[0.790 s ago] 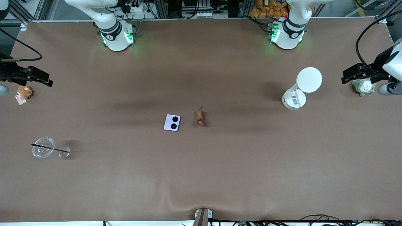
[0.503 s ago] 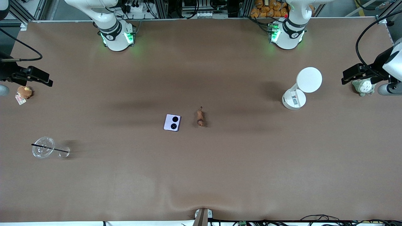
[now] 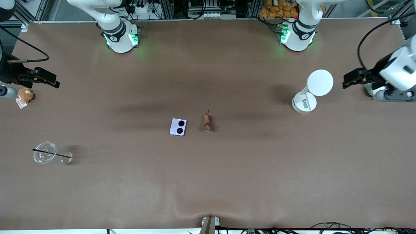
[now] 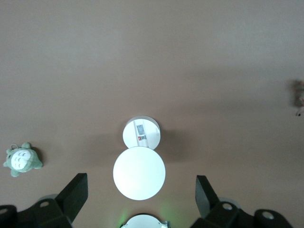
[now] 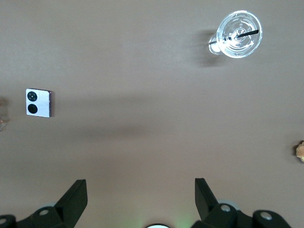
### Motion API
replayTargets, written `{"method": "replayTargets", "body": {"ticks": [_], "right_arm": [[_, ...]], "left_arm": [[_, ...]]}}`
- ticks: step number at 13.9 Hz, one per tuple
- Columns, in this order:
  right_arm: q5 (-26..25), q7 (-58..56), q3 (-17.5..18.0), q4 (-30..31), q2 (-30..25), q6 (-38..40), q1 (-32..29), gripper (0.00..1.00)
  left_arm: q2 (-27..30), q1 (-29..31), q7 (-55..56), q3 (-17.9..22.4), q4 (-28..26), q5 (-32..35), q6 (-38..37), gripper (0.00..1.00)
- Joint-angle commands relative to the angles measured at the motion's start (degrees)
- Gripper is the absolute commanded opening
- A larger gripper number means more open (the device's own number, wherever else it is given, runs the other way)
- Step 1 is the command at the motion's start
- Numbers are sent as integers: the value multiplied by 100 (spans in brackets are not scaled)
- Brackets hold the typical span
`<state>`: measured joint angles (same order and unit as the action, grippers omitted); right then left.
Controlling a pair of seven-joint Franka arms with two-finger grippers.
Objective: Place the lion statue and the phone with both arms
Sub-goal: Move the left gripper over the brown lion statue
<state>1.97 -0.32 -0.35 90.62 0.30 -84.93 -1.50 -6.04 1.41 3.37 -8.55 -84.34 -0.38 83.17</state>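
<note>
The pale-lavender phone lies flat in the middle of the table, its two black camera circles up. It also shows in the right wrist view. The small reddish-brown lion statue lies beside it, toward the left arm's end, and shows at the edge of the left wrist view. My left gripper hangs open and empty high over the white stand's area; its wrist view shows the jaws wide apart. My right gripper is open and empty, high over the right arm's end.
A white round-topped stand stands toward the left arm's end. A grey-green plush lies near it, mostly hidden under the left arm in the front view. A brown plush and a clear cup with a straw sit at the right arm's end.
The left arm has swung in toward the white stand and now covers most of the grey-green plush. The right gripper has shifted slightly. Phone and lion statue have not moved.
</note>
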Motion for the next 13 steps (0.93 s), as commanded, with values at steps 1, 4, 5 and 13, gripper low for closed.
{"method": "replayTargets", "body": {"ticks": [1, 4, 5, 13], "right_arm": [[23, -47, -18, 44, -100, 55, -17, 100], [23, -30, 0, 35, -109, 64, 9, 100], [40, -21, 26, 26, -118, 108, 61, 100], [14, -21, 53, 9, -118, 99, 80, 100]], "left_arm": [[-405, -263, 75, -242, 102, -138, 7, 100], [-854, -851, 442, -296, 287, -147, 313, 100], [-951, -1140, 749, -287, 295, -138, 532, 100], [-2392, -2950, 2883, -156, 999, -103, 1981, 100]]}}
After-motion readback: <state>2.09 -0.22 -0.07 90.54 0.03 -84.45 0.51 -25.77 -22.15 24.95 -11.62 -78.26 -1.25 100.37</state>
